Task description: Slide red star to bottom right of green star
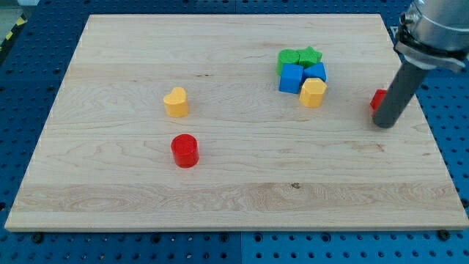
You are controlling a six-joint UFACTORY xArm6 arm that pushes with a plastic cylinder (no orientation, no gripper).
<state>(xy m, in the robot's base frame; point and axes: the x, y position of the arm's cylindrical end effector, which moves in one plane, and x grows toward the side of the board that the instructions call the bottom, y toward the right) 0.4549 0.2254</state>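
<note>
The red star [377,100] lies near the board's right edge, mostly hidden behind my rod; only its left part shows. My tip [385,125] rests on the board just right of and below it, touching or nearly touching it. The green star [311,56] sits at the upper right of a tight cluster, well to the left of the red star and a little higher.
The cluster also holds a green block [288,59], a blue cube [291,78], a second blue block [316,72] and a yellow hexagon [313,93]. A yellow heart [176,102] and a red cylinder [185,150] lie at the left centre. The board's right edge [429,125] is close to my tip.
</note>
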